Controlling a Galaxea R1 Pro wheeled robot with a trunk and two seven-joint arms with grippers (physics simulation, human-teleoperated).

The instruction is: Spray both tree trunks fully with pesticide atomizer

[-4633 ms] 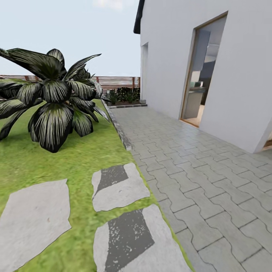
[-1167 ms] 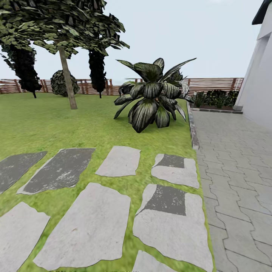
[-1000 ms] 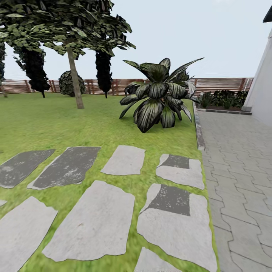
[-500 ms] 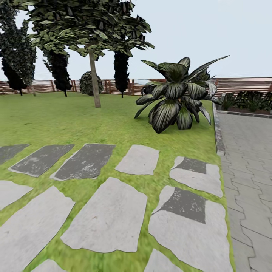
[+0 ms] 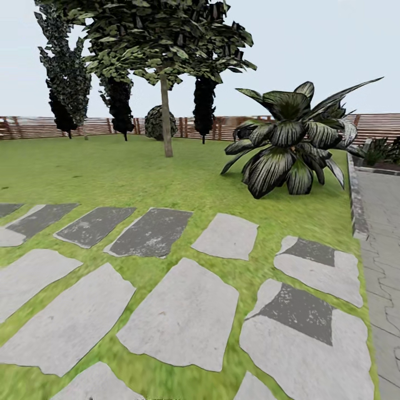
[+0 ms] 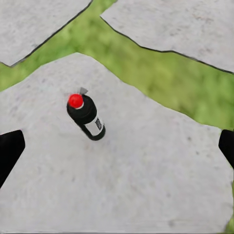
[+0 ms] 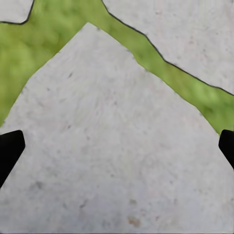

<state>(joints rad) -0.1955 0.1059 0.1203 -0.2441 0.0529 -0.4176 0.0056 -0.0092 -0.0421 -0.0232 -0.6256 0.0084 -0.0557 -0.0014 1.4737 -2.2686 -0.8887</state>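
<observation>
Currently the pesticide atomizer (image 6: 86, 116), black with a red cap, stands on a grey stepping stone (image 6: 122, 185) below the left pincer (image 6: 117, 146), whose fingers are spread wide. Right pincer (image 7: 117, 146) likewise apart over bare stone. Ahead, one tree trunk (image 5: 165, 114) rises from the lawn (image 5: 111, 172).

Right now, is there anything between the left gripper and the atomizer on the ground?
Nothing visible. In the left wrist view the atomizer stands alone on a bare grey stone slab, between the open left gripper's fingertips, with only open space above it.
</observation>
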